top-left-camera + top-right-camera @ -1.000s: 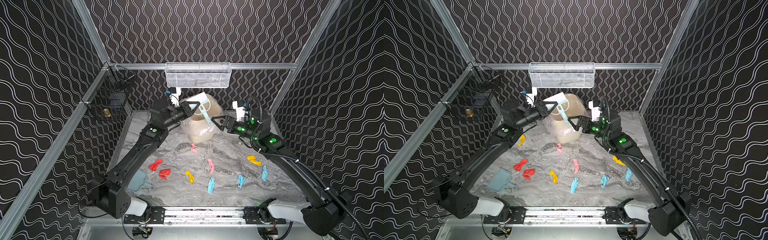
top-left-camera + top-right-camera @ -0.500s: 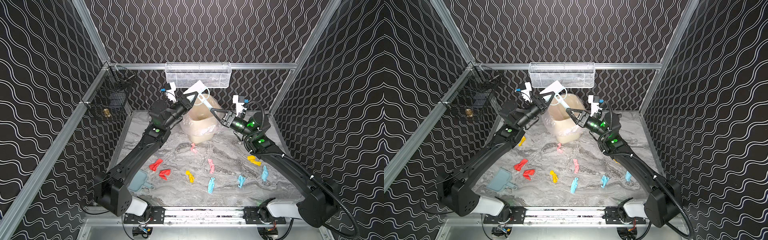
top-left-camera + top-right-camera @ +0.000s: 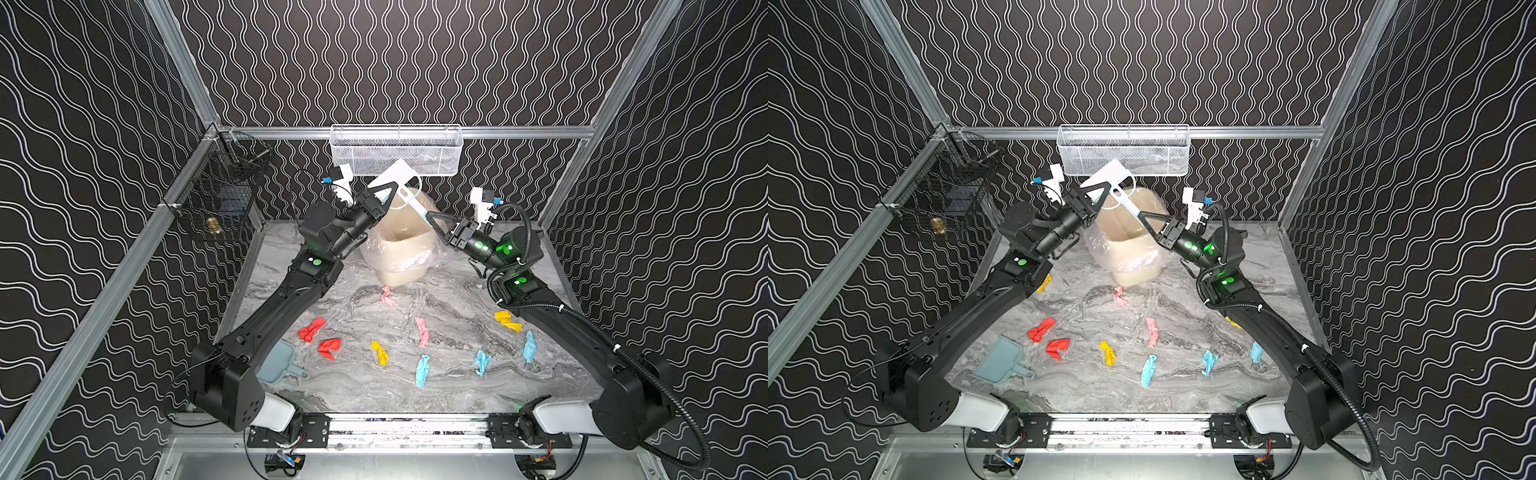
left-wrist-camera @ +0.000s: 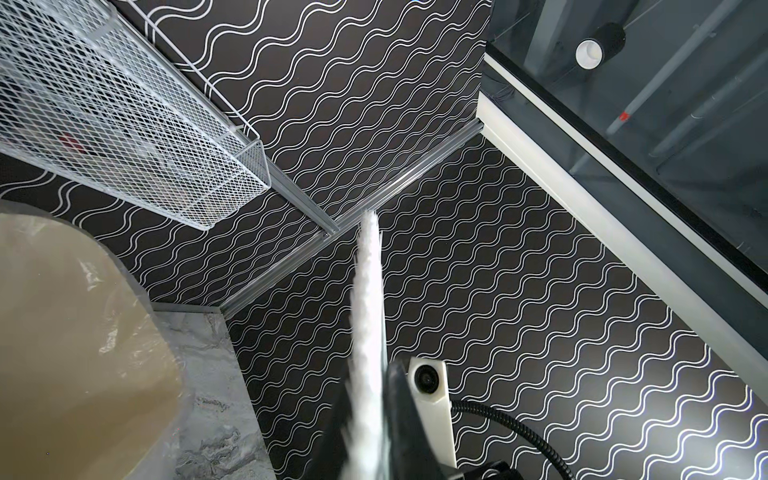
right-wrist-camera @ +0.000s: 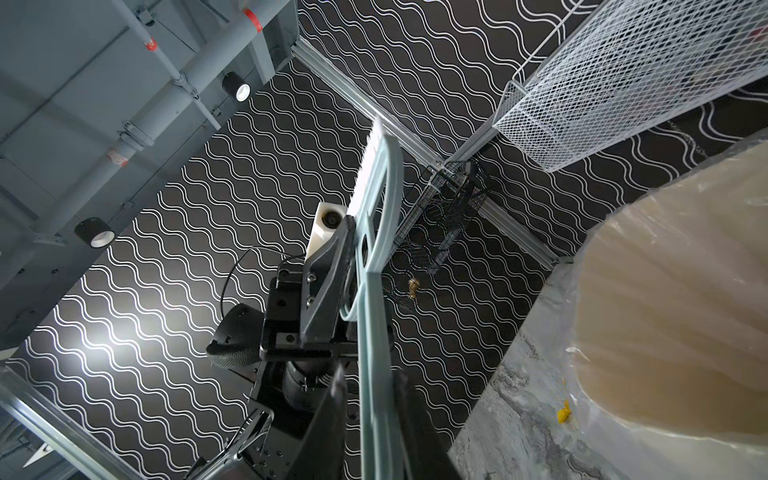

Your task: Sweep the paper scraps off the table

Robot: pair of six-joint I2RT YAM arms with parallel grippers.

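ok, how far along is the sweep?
Done: the brush is off the table, in the air by the bin. In hand: left gripper shut on its head; right gripper has its fingers either side of the handle, grip unclear, likely a handover. Left: all the sweeping. The paper scraps lie scattered on the table, and the dustpan lies untouched on it.

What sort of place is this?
Probably a robot test cell, not a home: a left arm and right arm on a front rail, black wavy-lined walls on aluminium framing, and coloured paper scraps scattered on a marble-pattern table.
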